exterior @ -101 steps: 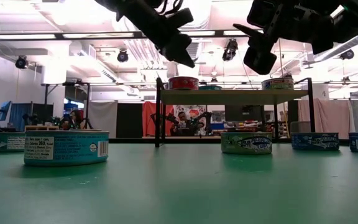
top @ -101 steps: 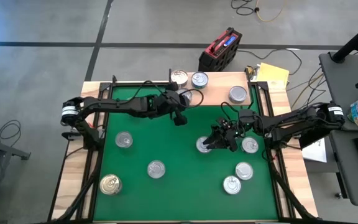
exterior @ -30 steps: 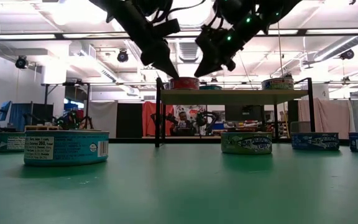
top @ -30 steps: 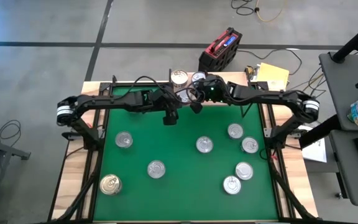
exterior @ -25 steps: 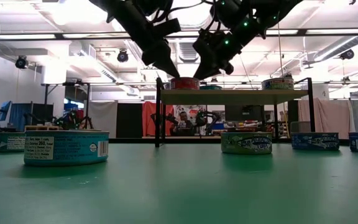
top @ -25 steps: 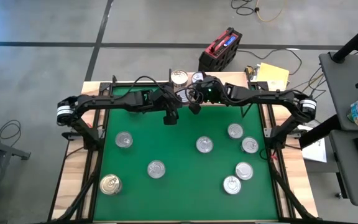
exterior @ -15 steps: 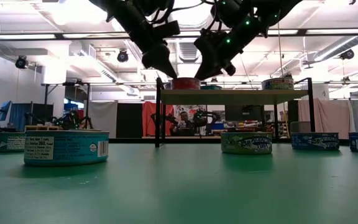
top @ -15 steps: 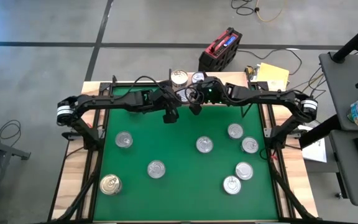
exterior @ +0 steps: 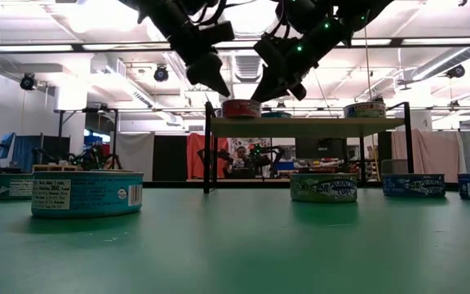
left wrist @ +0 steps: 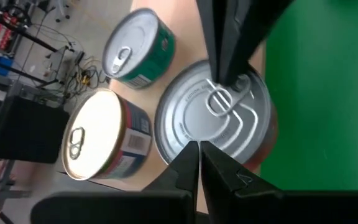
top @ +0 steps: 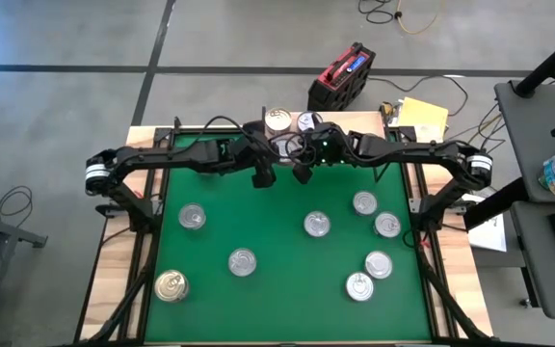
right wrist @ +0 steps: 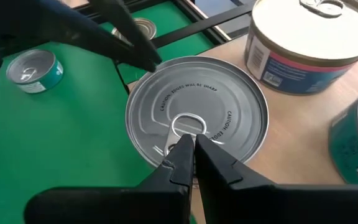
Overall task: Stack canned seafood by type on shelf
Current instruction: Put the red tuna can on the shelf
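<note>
From above, both arms are reaching across the green mat (top: 277, 289) to meet at the far edge of the worktop (top: 114, 289), where the shelf (top: 364, 125) is sitting; the left end effector (top: 263, 178) and the right end effector (top: 302, 174) are hanging just beside each other at the shelf's near left corner, with two tins (top: 277, 120) showing on the board behind them. Eight more tins are lying scattered on the mat, among them a gold-topped tin (top: 171, 285) at the near left and a silver tin (top: 317, 224) near the middle. At table height, the left end effector (exterior: 210, 82) and right end effector (exterior: 272, 88) are pointing down from either side at a red-sided tin (exterior: 241, 108) standing on the shelf (exterior: 304, 125), with a second tin (exterior: 364, 109) farther along the board and a blue-labelled tin (exterior: 86, 193) close by on the mat. Past the left wrist, the fingers are pressed together, holding nothing, tip hovering at the rim of a silver-lidded tin (left wrist: 191, 118), the other arm's closed tip sitting over its pull tab. Past the right wrist, the fingers (right wrist: 188, 155) are likewise squeezed closed and empty, tip right by the pull tab of that same tin (right wrist: 229, 106).
</note>
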Controlling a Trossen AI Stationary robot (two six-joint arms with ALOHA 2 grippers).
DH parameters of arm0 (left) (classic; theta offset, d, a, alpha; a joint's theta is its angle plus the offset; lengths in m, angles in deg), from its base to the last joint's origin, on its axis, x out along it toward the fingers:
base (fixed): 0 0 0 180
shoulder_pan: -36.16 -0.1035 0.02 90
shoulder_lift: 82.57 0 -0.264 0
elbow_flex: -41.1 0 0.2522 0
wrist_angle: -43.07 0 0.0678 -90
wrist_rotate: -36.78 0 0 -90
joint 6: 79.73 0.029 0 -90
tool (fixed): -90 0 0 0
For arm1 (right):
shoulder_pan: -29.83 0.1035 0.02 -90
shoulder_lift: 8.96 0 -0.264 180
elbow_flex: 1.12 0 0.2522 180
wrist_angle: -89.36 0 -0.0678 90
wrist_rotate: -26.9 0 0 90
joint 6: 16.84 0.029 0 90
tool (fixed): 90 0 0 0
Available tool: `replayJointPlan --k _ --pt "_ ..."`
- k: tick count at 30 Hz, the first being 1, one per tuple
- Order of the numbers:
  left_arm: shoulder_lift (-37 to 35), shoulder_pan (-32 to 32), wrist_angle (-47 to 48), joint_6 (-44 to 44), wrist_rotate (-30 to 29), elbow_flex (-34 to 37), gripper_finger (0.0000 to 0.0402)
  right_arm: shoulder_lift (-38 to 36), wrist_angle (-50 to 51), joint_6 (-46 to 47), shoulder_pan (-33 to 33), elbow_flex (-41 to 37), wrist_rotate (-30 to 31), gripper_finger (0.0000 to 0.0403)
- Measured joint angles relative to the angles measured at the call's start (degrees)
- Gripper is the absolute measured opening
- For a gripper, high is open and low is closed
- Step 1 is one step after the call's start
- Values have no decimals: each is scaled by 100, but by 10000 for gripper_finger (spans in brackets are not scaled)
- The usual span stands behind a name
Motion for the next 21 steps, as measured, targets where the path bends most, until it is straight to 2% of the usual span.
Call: replayJointPlan --k 12,21 --pt "2 6 -194 -52 484 -62 0 -182 -394 205 7 -13 57 9" --pt "10 0 -163 -53 571 -62 0 -555 234 255 17 -13 63 9"
